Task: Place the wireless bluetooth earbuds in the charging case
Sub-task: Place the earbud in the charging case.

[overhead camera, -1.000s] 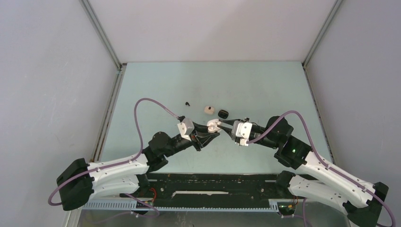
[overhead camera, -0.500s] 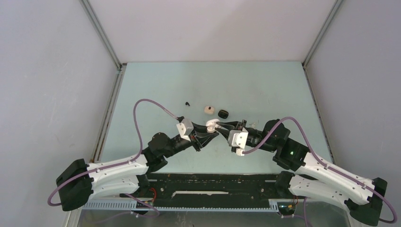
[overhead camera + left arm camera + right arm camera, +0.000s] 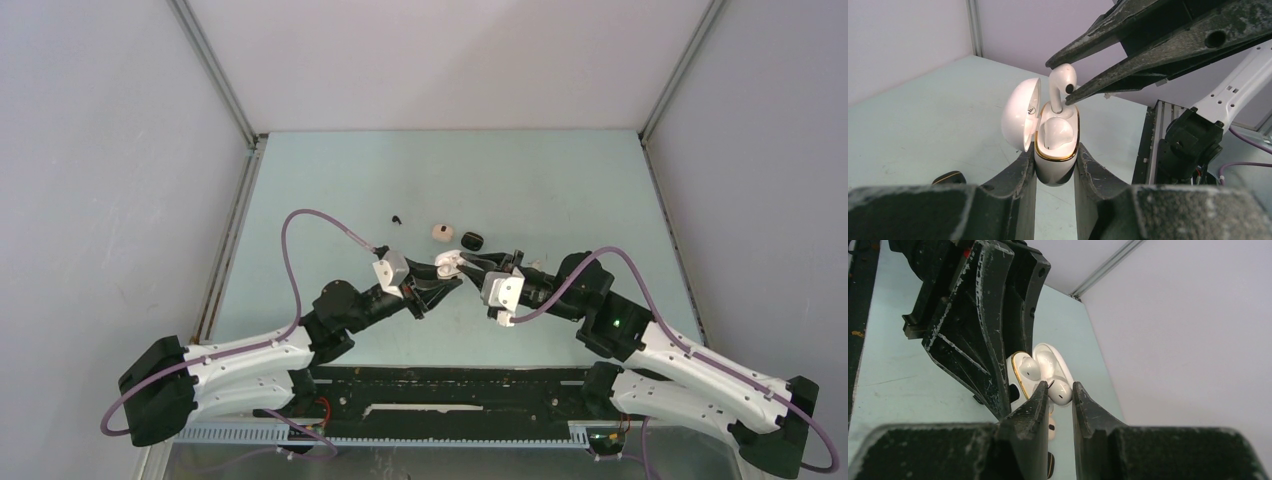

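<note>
My left gripper is shut on a white charging case with a gold rim, held upright with its lid swung open to the left. One white earbud sits in the near slot. My right gripper is shut on a second white earbud, holding it by the head. Its stem points down into the case's far slot. From above, the case shows mid-table where both grippers meet.
A beige case and a black case lie on the pale green table just behind the grippers. A tiny black bud lies further left. Grey walls enclose the table on three sides.
The right wrist has turned slightly, keeping the held earbud over the case. The left gripper and case shifted slightly left. Little moved in the last half second.
</note>
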